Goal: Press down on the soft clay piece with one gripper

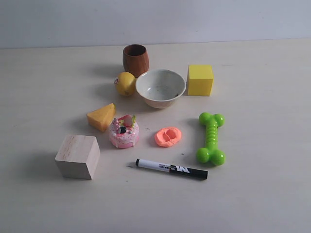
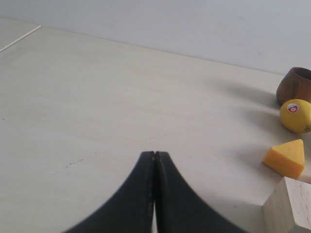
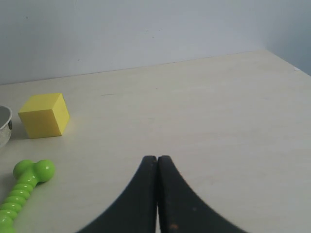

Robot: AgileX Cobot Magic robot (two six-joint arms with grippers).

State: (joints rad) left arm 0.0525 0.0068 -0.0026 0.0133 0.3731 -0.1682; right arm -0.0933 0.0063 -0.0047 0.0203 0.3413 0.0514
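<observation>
The left gripper [image 2: 154, 162] has its two dark curved fingers pressed together, tip to tip, with nothing between them, above bare table. The right gripper [image 3: 157, 165] is closed the same way and also holds nothing.

In the exterior view the soft clay piece [image 1: 168, 136] lies near the middle of the table [image 1: 262, 189], a flattened salmon-orange disc with dents in its top, touching nothing. Taking the clay as the clock's centre:
- the pink cake toy [image 1: 124, 132] sits near it at 9 o'clock
- the green bone toy [image 1: 211, 138] lies at 3 o'clock
- the black-and-white marker [image 1: 171, 169] lies at 6 o'clock
- the white bowl [image 1: 161, 87] stands at 12 o'clock
- the yellow cube [image 1: 200, 80] is at 1 o'clock
- the cheese wedge [image 1: 101, 116] is at 10 o'clock
- the yellow fruit [image 1: 125, 83] and the wooden cup [image 1: 135, 59] are at 11 o'clock
- the pale wooden block [image 1: 77, 156] is at 8 o'clock, well apart

The surface is a pale, matte, light-wood tabletop with faint grain and soft shadows falling to the left of the objects. Behind its far edge rises a plain, unmarked grey-white wall [image 1: 155, 19].
</observation>
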